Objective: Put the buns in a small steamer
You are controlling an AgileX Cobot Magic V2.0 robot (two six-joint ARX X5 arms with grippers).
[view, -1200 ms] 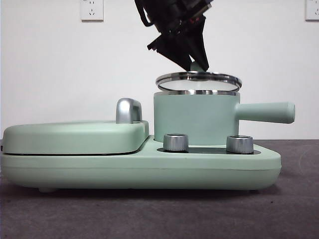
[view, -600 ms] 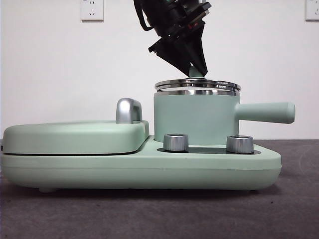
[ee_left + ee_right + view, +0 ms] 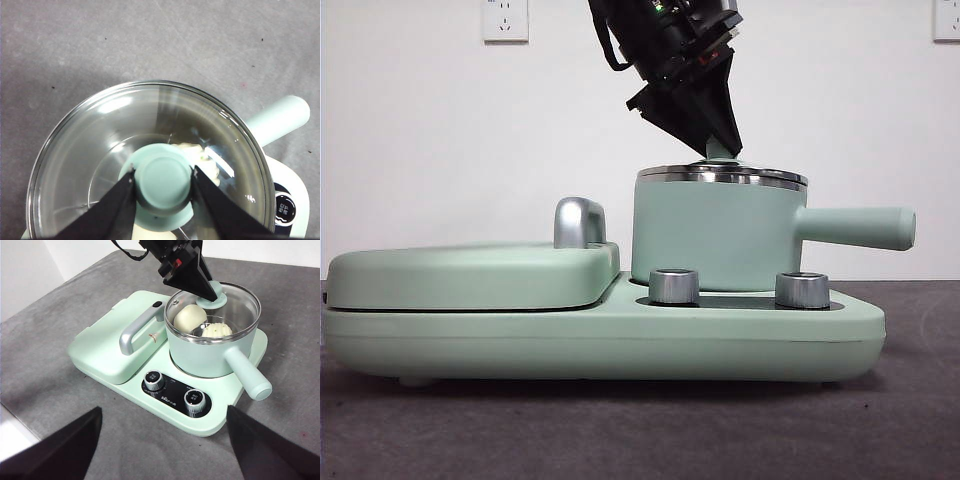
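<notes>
We see left gripper (image 3: 162, 186) clamped on lid knob (image 3: 163, 178), glass lid (image 3: 722, 174) seated on small steamer (image 3: 715, 235), both buns (image 3: 202, 322) inside. Right gripper (image 3: 162, 440) wide open, empty, well back. Risk: a sideways pull on release drags lid askew.

Counted:
- Buns: two, both inside steamer under glass lid — one smooth cream bun (image 3: 189, 318), one ridged white bun (image 3: 216, 330).
- Steamer (image 3: 715, 232): one, with one straight side handle (image 3: 857, 226).
- Glass lid (image 3: 100, 145): one, with one green knob (image 3: 163, 178).
- Control dials: two — left dial (image 3: 673, 285), right dial (image 3: 802, 289).
- Griddle section (image 3: 470, 272): one, with one chrome handle (image 3: 578, 222).
- Wall sockets: two — one (image 3: 505, 19) upper left, one (image 3: 947, 19) at right edge.
- Grippers: two — left gripper (image 3: 163, 181), right gripper (image 3: 162, 450).
</notes>
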